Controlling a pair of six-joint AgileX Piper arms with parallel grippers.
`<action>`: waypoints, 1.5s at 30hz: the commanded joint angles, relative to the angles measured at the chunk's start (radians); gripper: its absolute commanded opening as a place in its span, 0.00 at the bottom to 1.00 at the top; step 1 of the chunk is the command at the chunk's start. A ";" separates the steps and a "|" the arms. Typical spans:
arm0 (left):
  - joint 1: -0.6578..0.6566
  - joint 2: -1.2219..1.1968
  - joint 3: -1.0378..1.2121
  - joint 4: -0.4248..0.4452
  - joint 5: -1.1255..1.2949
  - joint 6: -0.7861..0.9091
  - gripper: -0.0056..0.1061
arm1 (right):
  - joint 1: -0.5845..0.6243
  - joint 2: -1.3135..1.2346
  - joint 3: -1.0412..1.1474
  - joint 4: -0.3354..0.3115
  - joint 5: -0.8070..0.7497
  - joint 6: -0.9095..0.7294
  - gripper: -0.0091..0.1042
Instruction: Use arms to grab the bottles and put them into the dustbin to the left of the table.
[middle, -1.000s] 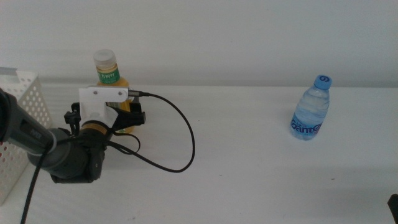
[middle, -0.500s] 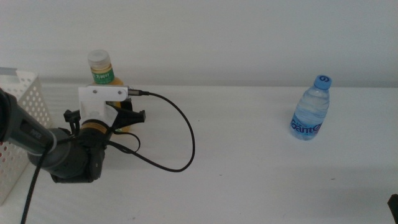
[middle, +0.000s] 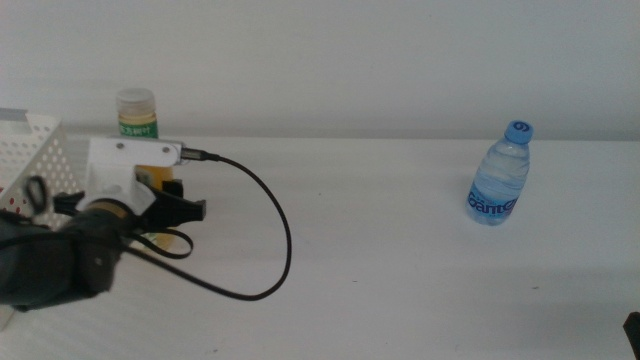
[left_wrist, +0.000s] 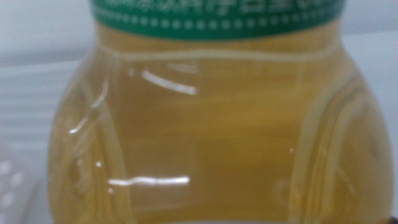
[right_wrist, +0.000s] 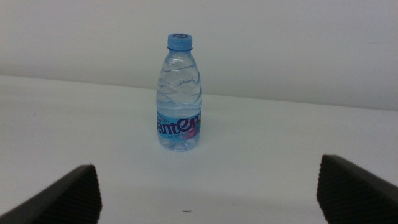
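Left gripper (middle: 170, 195) clenched on juice bottle (middle: 137, 115) at far left, beside dustbin (middle: 45, 150); risk: slip on smooth plastic, rim strike. Right gripper (right_wrist: 208, 193) spread, facing water bottle (middle: 498, 174)

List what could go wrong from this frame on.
1. The left gripper holds the juice bottle low on its body, with the neck and cap above the grip, so it may tip on the way to the basket.
2. The basket's near wall sits close beside the arm; the bottle could catch on it.
3. The water bottle stands untouched; the right gripper is open and well short of it.
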 joint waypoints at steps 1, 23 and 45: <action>-0.008 -0.116 0.013 -0.079 0.058 0.099 0.03 | -0.006 -0.040 0.042 -0.007 -0.009 -0.001 0.90; -0.008 -0.551 0.024 -0.722 0.502 0.735 0.03 | -0.006 -0.040 0.042 -0.007 -0.009 -0.001 0.90; 0.200 -0.549 -0.149 0.214 1.053 -0.150 0.03 | -0.006 -0.040 0.042 -0.007 -0.009 -0.001 0.90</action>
